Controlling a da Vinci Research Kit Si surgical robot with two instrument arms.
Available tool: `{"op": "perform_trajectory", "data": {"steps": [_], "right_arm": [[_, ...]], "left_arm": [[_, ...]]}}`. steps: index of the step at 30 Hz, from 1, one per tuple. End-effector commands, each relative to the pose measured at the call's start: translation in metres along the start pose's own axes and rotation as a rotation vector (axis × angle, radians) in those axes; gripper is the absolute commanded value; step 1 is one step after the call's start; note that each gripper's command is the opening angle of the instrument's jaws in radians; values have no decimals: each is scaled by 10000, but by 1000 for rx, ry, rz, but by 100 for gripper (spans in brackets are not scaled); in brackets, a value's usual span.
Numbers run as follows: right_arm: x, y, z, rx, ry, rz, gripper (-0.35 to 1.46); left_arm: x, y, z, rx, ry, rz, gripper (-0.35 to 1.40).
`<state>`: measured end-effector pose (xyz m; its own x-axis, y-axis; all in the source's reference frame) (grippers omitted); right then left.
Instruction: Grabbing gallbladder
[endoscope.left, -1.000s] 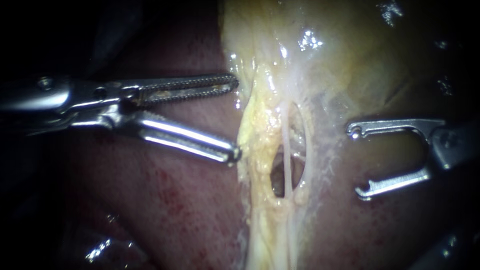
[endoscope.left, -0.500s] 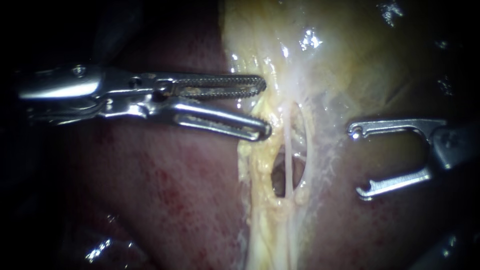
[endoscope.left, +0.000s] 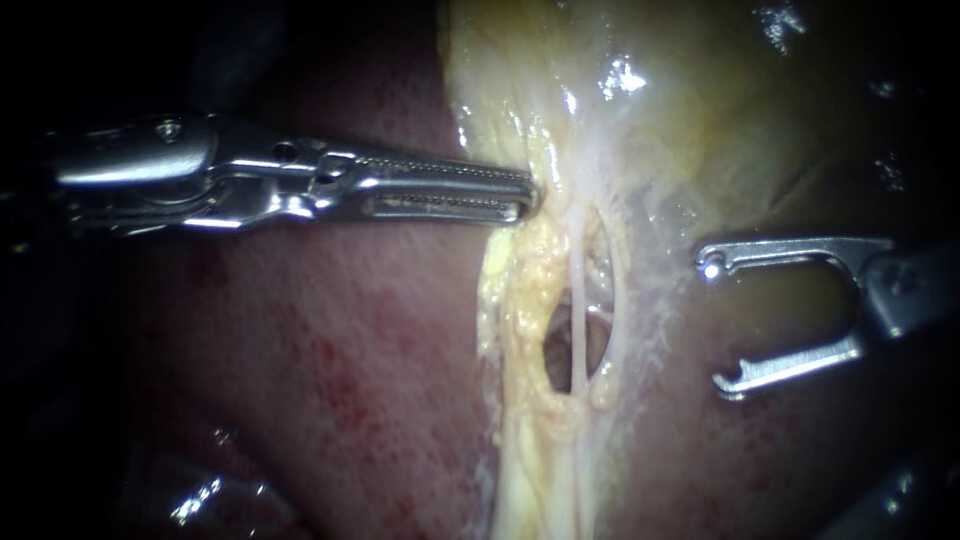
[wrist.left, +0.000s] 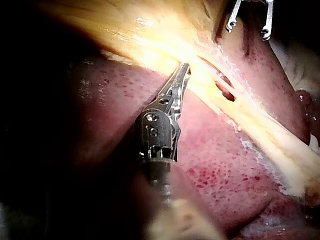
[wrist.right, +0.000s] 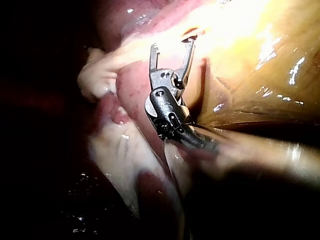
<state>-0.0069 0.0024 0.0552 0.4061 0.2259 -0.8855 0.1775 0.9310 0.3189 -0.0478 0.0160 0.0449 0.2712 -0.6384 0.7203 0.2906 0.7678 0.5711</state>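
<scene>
- Left instrument (endoscope.left: 527, 192): the shaft enters from the left and lies level across the liver (endoscope.left: 350, 380). In its own wrist view (wrist.left: 184, 67) it reaches forward over the red liver surface (wrist.left: 215, 165).
- Hand of the left instrument: the two toothed jaws lie together, and their tips are sunk into the yellow edge of the gallbladder. Tissue is pinched between them from both sides. State: clamped on the gallbladder.
- Gallbladder (endoscope.left: 700, 100): a pale yellow, glistening body that fills the upper middle and upper right of the endoscope view. It narrows downward into a fatty yellow band running between the two instruments. It also shows in the left wrist view (wrist.left: 125, 25) and the right wrist view (wrist.right: 260, 60).
- Opening (endoscope.left: 553, 352) in the yellow band: it lies just below the clamped tips. A thin pale tube (endoscope.left: 577, 320) crosses it lengthwise. The opening shows in the left wrist view (wrist.left: 227, 92), just beside the left instrument's jaws.
- Right instrument (endoscope.left: 716, 322): it enters from the right and sits apart from the band, over the tissue to its right. It is also seen at (wrist.left: 248, 27) and (wrist.right: 172, 46).
- Hand of the right instrument: the two hooked jaws stand wide apart, with nothing between them.
</scene>
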Motion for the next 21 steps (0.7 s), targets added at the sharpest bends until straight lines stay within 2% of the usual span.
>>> {"op": "perform_trajectory", "data": {"steps": [1,21], "right_arm": [[0,0,0,0,0,0,59],[0,0,-1,0,0,0,59]], "left_arm": [[0,-1,-1,0,-1,-1,-35],[1,-2,-5,-4,2,-2,-35]]}}
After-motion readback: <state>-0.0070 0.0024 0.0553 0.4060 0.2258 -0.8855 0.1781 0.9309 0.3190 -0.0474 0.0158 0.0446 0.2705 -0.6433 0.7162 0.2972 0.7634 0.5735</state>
